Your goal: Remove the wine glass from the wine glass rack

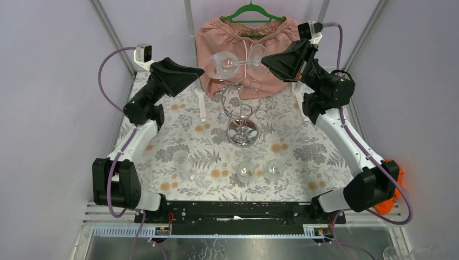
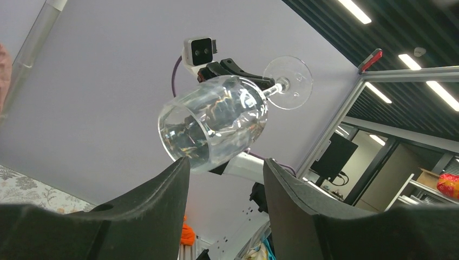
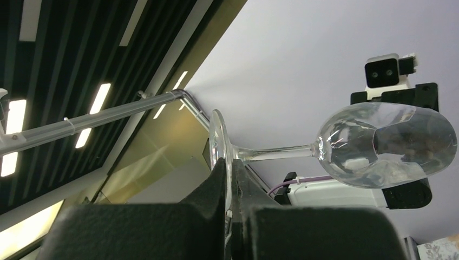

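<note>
- The right gripper (image 3: pixel 228 174) is shut tight on the thin round foot of the wine glass (image 1: pixel 234 62), pinching the disc edge-on between its black fingers.
- The left gripper (image 2: pixel 226 163) stands part open, with nothing clamped. The bowl of the glass sits just above the gap between its fingers (image 2: pixel 172 187), and I cannot tell whether the rim touches the nearer one.
- The glass lies on its side in the air above the wine glass rack (image 1: pixel 241 106), clear of its arms. The bowl points to the left arm and the foot to the right.
- The rack stands upright near the middle of the table (image 1: pixel 316 154), towards the back. The table carries a pale cloth printed with grey ferns and orange blooms.
- Three more clear glasses (image 1: pixel 246 171) stand on the cloth in front of the rack.
- Plain grey walls close in the sides. At the back a pink garment (image 1: pixel 216 32) hangs on a green hanger (image 1: pixel 252 11).
- Both arms reach up and inward from their bases, with their wrists raised and facing each other over the rack.
- The rack is shiny chrome wire with curled loops and a round mirror base.
</note>
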`<state>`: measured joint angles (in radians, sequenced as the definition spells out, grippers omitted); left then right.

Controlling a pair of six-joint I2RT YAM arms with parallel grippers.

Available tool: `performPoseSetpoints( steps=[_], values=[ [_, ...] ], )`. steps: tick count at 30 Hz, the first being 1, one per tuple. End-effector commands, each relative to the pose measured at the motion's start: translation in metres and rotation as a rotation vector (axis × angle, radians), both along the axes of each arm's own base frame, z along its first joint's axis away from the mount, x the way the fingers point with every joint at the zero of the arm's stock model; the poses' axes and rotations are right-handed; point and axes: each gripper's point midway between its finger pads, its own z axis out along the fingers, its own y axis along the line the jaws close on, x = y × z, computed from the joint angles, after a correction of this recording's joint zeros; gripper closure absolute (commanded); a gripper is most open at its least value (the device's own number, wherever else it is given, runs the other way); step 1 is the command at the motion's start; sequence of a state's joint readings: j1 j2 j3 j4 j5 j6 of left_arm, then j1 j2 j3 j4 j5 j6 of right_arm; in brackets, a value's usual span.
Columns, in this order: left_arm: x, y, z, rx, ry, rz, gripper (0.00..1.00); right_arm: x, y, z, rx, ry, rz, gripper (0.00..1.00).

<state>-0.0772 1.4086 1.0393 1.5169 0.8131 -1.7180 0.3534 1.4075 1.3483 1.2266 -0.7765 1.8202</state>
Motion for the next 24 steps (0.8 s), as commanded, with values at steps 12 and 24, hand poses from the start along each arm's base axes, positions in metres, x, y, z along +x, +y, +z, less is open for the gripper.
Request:
performPoseSetpoints(
  steps=[12,24],
  values=[
    [-0.028,0.002,0.019,0.002,-0.118,-0.032,0.43,-0.016,0.020,0.007,0.108,-0.073,0.124,1.00],
    [-0.093,0.006,0.044,-0.003,-0.226,-0.055,0.52,-0.010,0.043,-0.020,0.192,-0.052,0.297,1.00]
  ],
)
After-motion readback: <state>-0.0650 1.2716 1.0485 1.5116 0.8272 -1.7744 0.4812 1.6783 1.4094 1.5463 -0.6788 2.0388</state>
